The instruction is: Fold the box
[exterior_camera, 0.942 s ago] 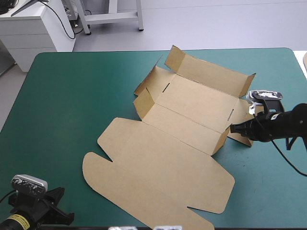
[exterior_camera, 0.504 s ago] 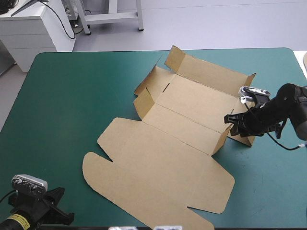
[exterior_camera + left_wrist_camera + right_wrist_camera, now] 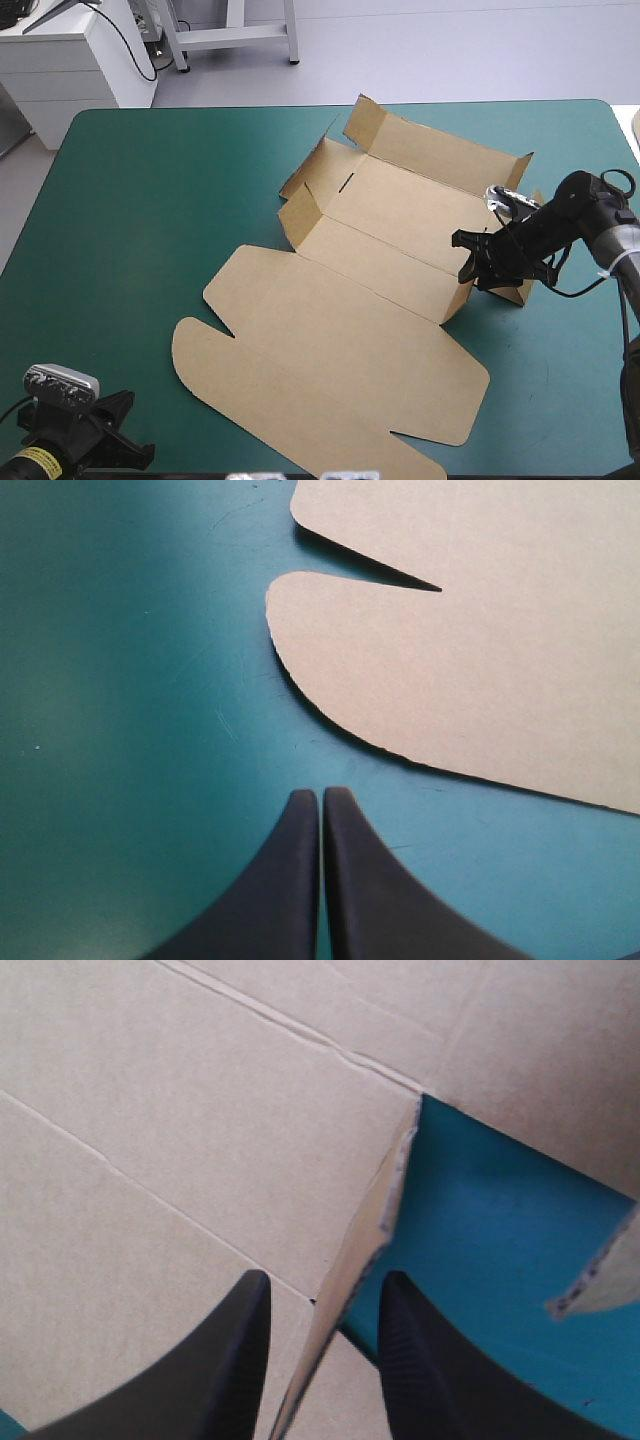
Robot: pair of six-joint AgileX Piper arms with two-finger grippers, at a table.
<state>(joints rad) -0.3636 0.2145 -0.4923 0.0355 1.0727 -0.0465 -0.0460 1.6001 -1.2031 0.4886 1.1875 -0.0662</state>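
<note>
Right gripper (image 3: 322,1288) part-open, my black fingers astride the box's (image 3: 390,230) raised right-end flap (image 3: 350,1250), seemingly not clamping | box mid-table, lid (image 3: 330,370) flat toward near edge | left gripper (image 3: 321,802) closed over teal-green cover (image 3: 150,200), near lid corner

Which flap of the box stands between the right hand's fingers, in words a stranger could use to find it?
On the teal-green table, look at the brown box, whose tray part lies toward the far edge. At the tray's right end the open right hand straddles an end flap. Unlike the long walls, it is short and stands edge-on between the black fingers.
</note>
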